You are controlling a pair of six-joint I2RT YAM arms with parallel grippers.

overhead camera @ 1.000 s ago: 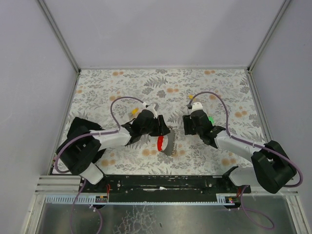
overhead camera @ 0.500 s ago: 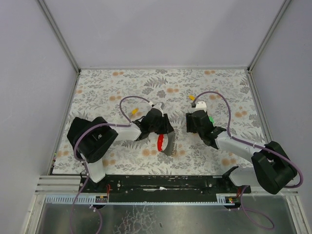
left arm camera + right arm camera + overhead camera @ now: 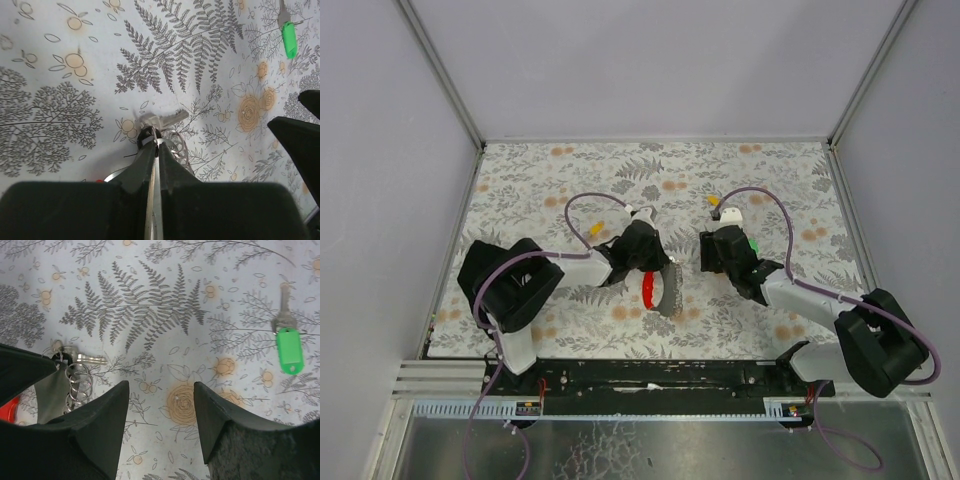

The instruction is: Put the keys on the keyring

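Left wrist view: the keyring (image 3: 177, 150) lies on the fern-patterned tablecloth (image 3: 60, 115) just below my left gripper (image 3: 154, 142). What shows of it here is a short chain of small metal rings with a bare silver key (image 3: 167, 118) at its end, blade pointing up and right. My left gripper's two black fingers are pressed together with no gap, their tips pinching the keyring where the rings meet the silver key's head. Whether the pads catch the key's head as well, I cannot tell.

From the right wrist camera, the same rings run into a grey tab, with a scrap of bright red at the far left edge. My left gripper's dark finger covers part of the tab.

My right gripper (image 3: 160, 407) hovers with its fingers well apart and nothing between them, only cloth showing in the gap. The key with the green cap (image 3: 289, 350) lies flat to its right, well apart from the keyring, metal blade pointing away from the camera.

From the top camera, the keyring sits near the middle of the table, between my two arms. Two keys with yellow caps (image 3: 597, 228) lie on the cloth further back, one behind each wrist.
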